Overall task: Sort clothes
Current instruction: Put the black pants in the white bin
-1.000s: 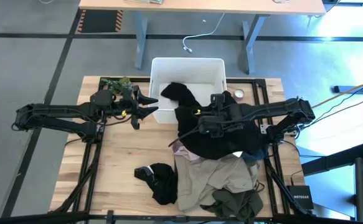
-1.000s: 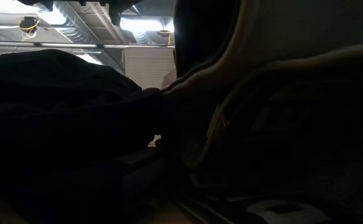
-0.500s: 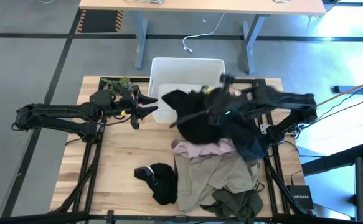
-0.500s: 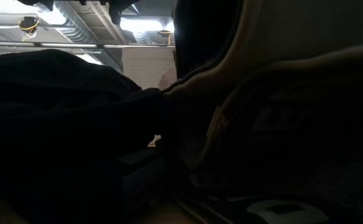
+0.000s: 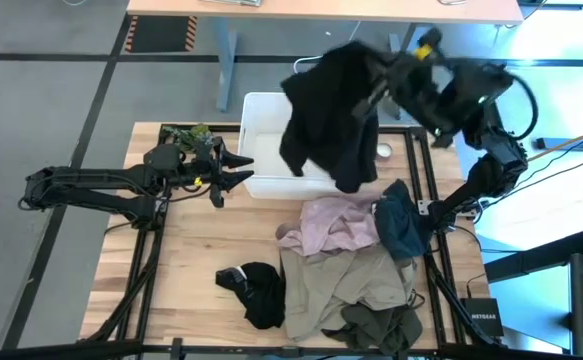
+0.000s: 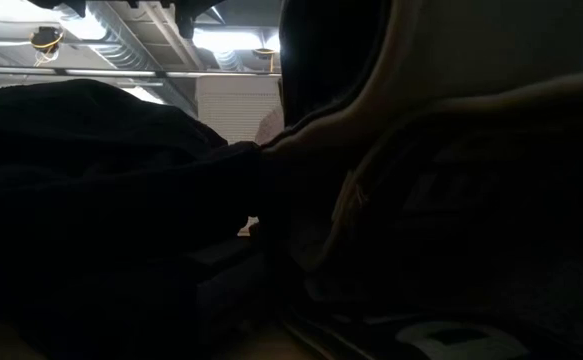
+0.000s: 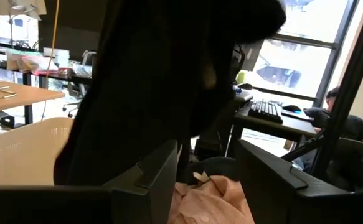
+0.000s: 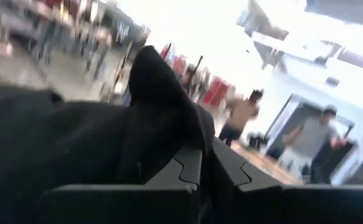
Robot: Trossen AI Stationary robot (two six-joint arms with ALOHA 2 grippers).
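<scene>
High view straight down, low view buried against clothes (image 6: 121, 200)

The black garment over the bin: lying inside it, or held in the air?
Held in the air: the black garment hangs from the right gripper, above the white bin.

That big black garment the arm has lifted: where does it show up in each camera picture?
High view: black garment hangs over the white bin.
Low view: cannot tell; dark cloth blocks it.
Left wrist view: fills the upper middle, bin beside it.
Right wrist view: pinched between the right gripper.
</scene>
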